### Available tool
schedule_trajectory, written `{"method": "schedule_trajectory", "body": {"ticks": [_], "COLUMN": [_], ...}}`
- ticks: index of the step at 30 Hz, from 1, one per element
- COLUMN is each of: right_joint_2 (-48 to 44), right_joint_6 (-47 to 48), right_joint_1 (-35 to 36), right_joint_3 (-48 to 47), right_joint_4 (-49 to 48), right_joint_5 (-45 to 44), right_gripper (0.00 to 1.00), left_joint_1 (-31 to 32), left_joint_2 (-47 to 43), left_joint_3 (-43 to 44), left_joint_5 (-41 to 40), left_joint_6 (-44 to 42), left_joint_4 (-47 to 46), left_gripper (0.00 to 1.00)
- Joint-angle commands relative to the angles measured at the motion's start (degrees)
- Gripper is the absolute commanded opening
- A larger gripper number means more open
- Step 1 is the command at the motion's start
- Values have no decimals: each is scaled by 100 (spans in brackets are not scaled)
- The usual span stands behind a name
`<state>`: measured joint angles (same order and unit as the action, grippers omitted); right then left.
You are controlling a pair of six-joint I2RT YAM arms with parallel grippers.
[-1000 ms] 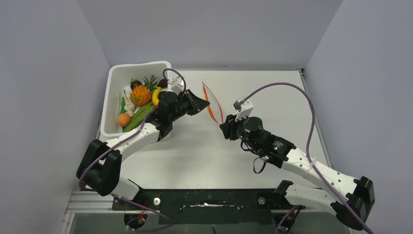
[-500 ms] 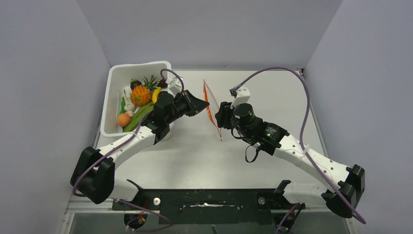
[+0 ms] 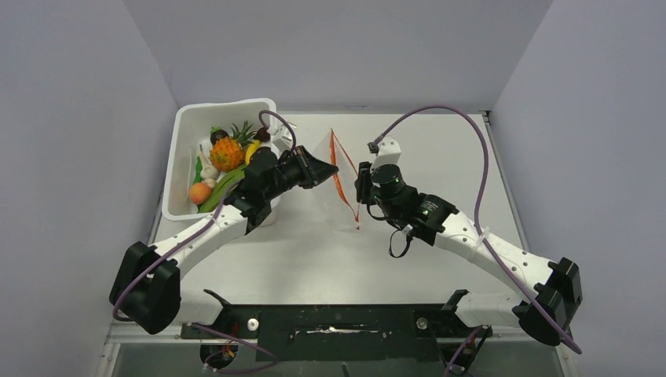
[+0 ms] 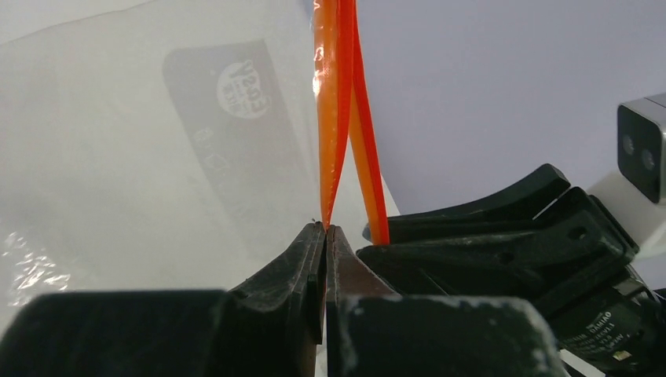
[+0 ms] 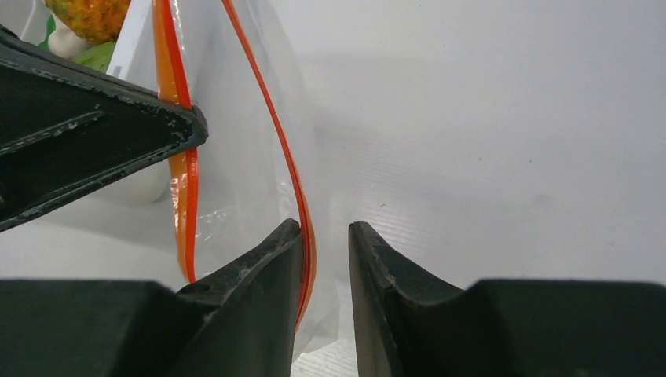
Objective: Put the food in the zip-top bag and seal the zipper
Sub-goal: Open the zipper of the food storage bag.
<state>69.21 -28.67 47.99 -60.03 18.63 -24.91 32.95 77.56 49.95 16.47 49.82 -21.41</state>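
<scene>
- At the far left, a white tub holds the toy food: a pineapple, a banana, a green pod and a round orange fruit. None of it is in the bag yet.
- The left gripper is pinched fully closed on one lip of the orange zipper. It holds the clear zip-top bag up on edge over the middle of the table.
- The right gripper faces it with its fingers slightly apart. The other zipper lip lies against one inner finger face and is not yet clamped.
- To do this step well, the right gripper should close squarely on that lip alone. Both grippers should then draw apart gently, so the mouth opens without slipping or tearing.
</scene>
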Motion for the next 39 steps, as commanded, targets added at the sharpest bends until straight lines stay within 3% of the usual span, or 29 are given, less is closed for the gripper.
{"method": "schedule_trajectory", "body": {"ticks": [1, 3, 8, 14, 26, 32, 39], "right_joint_2": [125, 149, -1, -617, -790, -688, -895], "right_joint_6": [123, 152, 162, 65, -134, -77, 209], "right_joint_1": [-83, -108, -449, -1135, -1051, -788, -800], "right_joint_3": [-236, -278, -196, 260, 196, -120, -491], "right_joint_4": [-412, -421, -335, -216, -60, 492, 1547], "right_joint_5": [71, 83, 72, 199, 432, 431, -483], "right_gripper": [28, 23, 0, 0, 0, 0, 0], "left_joint_1": [21, 9, -130, -369, -417, -412, -417], "left_joint_2": [-236, -238, -320, -703, -610, -549, -695], "left_joint_3": [14, 17, 110, 252, 243, 394, 619], "left_joint_5": [293, 385, 817, 818, 1178, 1253, 1065], "left_joint_6": [-113, -113, -295, -845, -974, -967, -1169], "left_joint_4": [-162, -154, 207, 1305, 1417, 1444, 1882], "left_gripper": [0, 0, 0, 0, 0, 39, 65]}}
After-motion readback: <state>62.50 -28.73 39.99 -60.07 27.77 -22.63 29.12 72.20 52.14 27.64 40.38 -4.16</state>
